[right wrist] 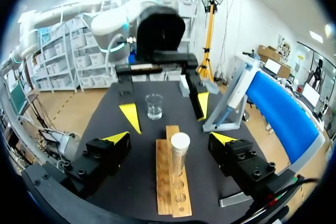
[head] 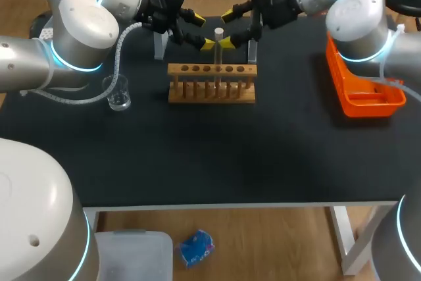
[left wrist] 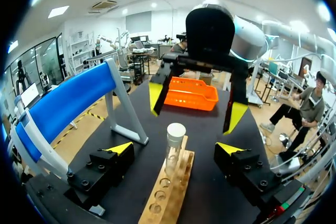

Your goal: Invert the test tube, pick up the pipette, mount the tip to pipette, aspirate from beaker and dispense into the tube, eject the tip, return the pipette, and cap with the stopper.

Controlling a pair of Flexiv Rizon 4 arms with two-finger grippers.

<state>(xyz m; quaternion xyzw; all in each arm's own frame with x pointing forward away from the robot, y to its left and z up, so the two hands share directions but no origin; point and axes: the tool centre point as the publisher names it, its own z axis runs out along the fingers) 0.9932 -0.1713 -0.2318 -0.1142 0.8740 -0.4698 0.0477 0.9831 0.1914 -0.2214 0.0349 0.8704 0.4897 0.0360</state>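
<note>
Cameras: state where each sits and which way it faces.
Head: above and behind, looking down on the table; left arm and right arm enter at the sides.
Left wrist: on the left arm, facing the tray past the tube; left gripper near, right gripper opposite.
Right wrist: on the right arm, facing the beaker; grippers reversed.
All share tube and rack.

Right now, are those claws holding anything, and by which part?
Nothing is held. The left gripper and the right gripper stand open around the tube in the rack, not touching it.
</note>
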